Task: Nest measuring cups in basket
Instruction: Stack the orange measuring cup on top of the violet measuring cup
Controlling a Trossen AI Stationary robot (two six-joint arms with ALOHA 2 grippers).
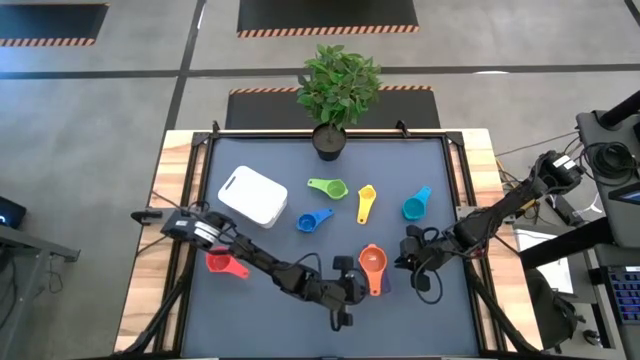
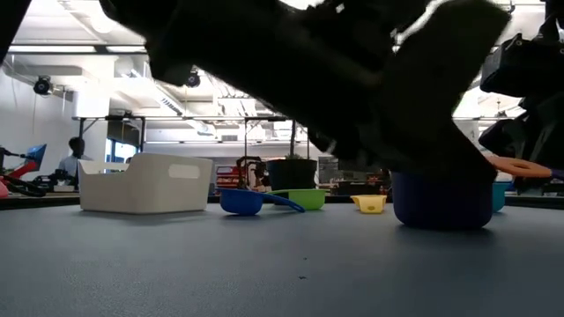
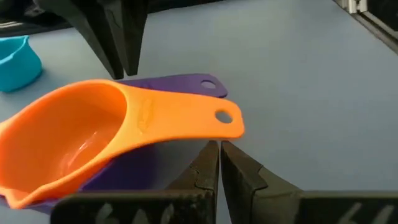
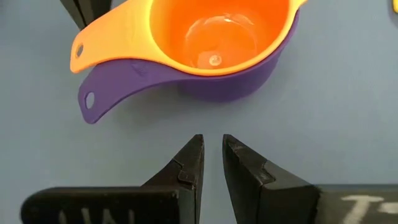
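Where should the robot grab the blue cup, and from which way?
Probably by its short flat handle. The blue cup lies alone on the mat, bowl toward the basket, handle pointing away to open mat. Coming straight down from above, fingers across the handle's flat sides, looks easiest; the round bowl seems harder to pinch.

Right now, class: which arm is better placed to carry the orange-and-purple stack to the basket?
Probably the left. Both grippers, left and right, flank the orange cup nested in the purple cup, but the basket lies on the left arm's side.
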